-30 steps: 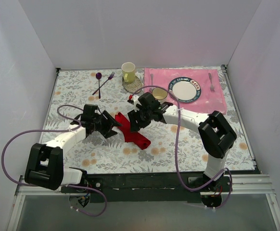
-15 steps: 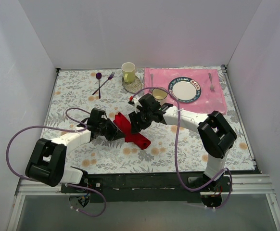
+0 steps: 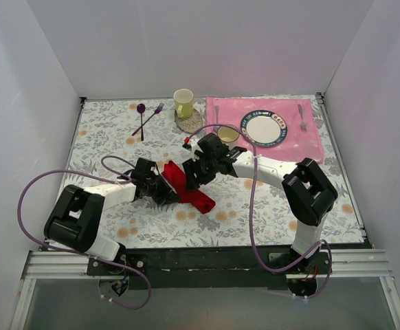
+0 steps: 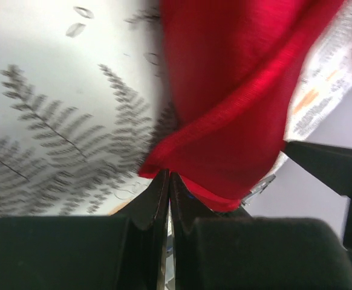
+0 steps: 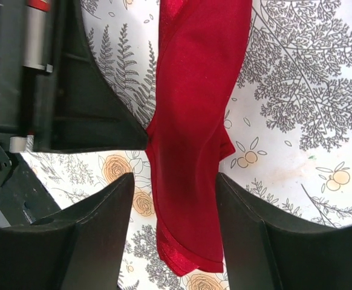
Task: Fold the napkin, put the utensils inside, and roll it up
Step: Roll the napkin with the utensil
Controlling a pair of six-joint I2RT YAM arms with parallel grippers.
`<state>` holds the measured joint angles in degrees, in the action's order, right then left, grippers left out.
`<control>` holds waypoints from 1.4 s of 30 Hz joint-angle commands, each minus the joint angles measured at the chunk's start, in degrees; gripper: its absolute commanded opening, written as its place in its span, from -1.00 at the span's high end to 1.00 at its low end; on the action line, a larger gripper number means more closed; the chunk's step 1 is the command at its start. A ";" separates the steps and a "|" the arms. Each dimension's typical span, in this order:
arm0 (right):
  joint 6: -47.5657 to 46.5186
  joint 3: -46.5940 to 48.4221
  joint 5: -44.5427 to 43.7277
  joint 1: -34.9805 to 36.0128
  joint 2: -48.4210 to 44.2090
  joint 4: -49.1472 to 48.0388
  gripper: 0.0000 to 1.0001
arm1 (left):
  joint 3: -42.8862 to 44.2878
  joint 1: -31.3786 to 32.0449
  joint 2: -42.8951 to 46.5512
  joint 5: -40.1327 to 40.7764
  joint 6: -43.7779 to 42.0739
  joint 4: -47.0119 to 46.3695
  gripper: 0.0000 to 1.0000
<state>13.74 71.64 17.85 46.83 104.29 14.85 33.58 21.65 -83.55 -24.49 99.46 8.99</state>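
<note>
The left gripper (image 4: 167,176) is pinching its fingers together on the hem of the napkin (image 4: 224,90), while the right gripper (image 5: 175,184) is straddling it with fingers apart, the arms hiding its middle from above.

The napkin (image 3: 194,197) is lying half hidden beneath the right gripper (image 3: 190,180); ahead of the left gripper (image 4: 169,176) it is blurring and overrunning the top edge.
</note>
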 commanded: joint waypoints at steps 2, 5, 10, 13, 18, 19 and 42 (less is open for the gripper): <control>-0.11 3.42 1.84 -0.33 0.56 -1.67 -0.35 | -0.71 0.94 -3.37 3.56 -0.58 3.04 1.00; -1.16 3.86 1.49 -0.34 1.00 -1.32 -0.39 | -2.03 1.11 -2.24 5.59 -0.85 5.15 1.00; -1.96 4.13 1.93 -0.16 1.79 -0.18 -0.40 | -3.17 1.20 -1.27 6.04 -1.37 7.61 1.00; -3.89 4.30 0.09 0.72 2.58 1.14 -0.44 | -3.87 1.38 0.13 6.03 -1.02 8.67 1.00; -6.44 5.18 -5.70 3.70 3.46 2.64 -0.52 | -3.44 1.38 -0.12 6.30 -1.72 10.16 1.00; -6.79 5.62 -6.76 4.23 3.46 2.90 -0.54 | -3.35 1.47 -0.30 5.95 -1.73 10.25 1.00; -11.63 9.14 -34.53 15.04 9.44 9.76 -0.61 | -1.94 1.38 -0.39 7.53 -2.78 11.57 1.00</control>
<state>2.94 79.09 -9.74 60.73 112.77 23.62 32.18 22.70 -82.26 -22.76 98.80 15.38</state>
